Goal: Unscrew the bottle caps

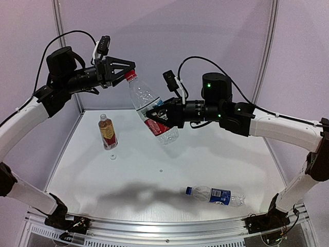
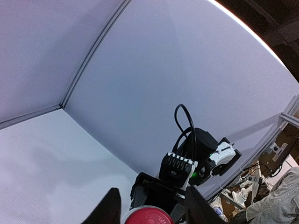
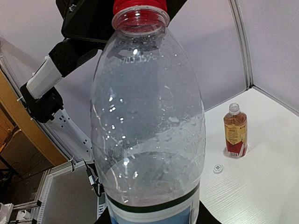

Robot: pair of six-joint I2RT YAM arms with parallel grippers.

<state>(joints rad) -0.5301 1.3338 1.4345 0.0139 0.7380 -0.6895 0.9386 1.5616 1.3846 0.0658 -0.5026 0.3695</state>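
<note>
My right gripper (image 1: 157, 117) is shut on the red-white-labelled bottle (image 1: 149, 105), holding it tilted in the air above the table. Its red cap (image 1: 131, 75) points up and left. My left gripper (image 1: 131, 69) straddles that cap, jaws open, with a small gap showing at one side in the left wrist view, where the red cap (image 2: 147, 217) sits between the fingers (image 2: 111, 207). The right wrist view is filled by the bottle (image 3: 149, 116), with the red cap (image 3: 139, 4) at the top.
The amber bottle (image 1: 107, 132) stands uncapped at the left, a white cap (image 1: 112, 156) lying on the table in front of it. The blue-labelled bottle (image 1: 218, 195) lies on its side near the front edge with its blue cap (image 1: 188, 191) on.
</note>
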